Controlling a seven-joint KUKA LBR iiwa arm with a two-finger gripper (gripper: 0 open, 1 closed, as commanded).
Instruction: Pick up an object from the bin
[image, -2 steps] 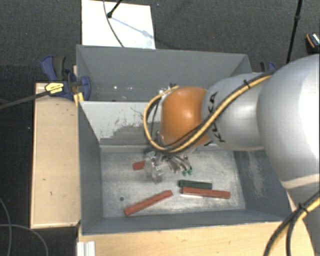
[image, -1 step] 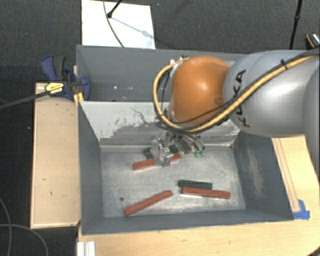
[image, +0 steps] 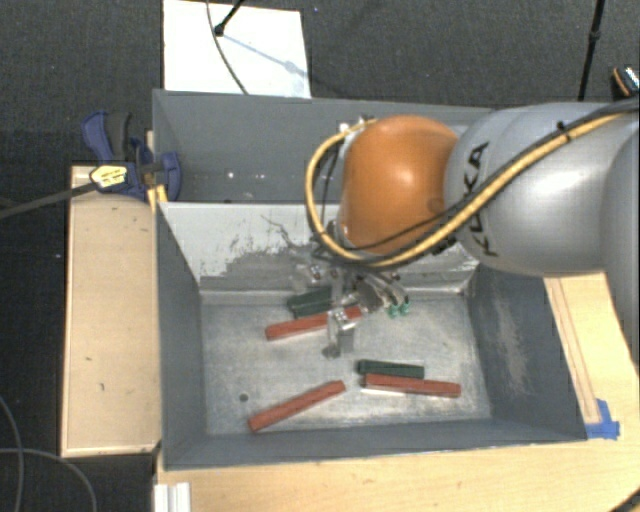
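Grey metal bin, floor scuffed and mostly bare, a few loose things lying on it. Silver arm comes in from the right, with its orange cover over the rear middle of the bin. Gripper hangs below the cover, down near the floor at the bin's centre; whether it is released or clenched cannot be told.

Nearest thing: upper red-brown stick, lying flat and slightly slanted, its right end meeting the gripper. Dark green block sits just behind that stick. Lower red-brown stick lies at front left, well apart. Front right: dark green bar just beside a red bar, roughly parallel. Small green bits lie just right of the gripper.
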